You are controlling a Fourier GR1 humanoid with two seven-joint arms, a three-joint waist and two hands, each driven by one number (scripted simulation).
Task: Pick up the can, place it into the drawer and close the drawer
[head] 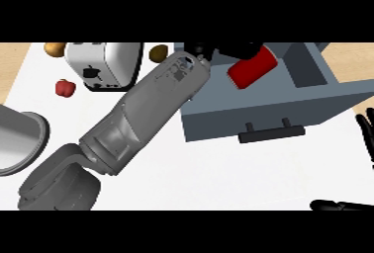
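The red can [252, 69] hangs tilted over the inside of the open grey drawer [256, 111], near its back. My left forearm crosses the counter diagonally from the lower left. Its black left hand [232, 49] is curled on the can's upper end, at the top edge of the head view, and is partly cut off there. The drawer's black handle [270, 132] faces me. My right hand [363, 132] shows at the right edge with straight fingers, resting and holding nothing.
A white toaster [102, 64] stands at the back left with a red pepper [66, 88] beside it. Two brown potatoes [53, 48] [159, 53] lie near the toaster. A grey metal pot [18, 138] sits at the left edge.
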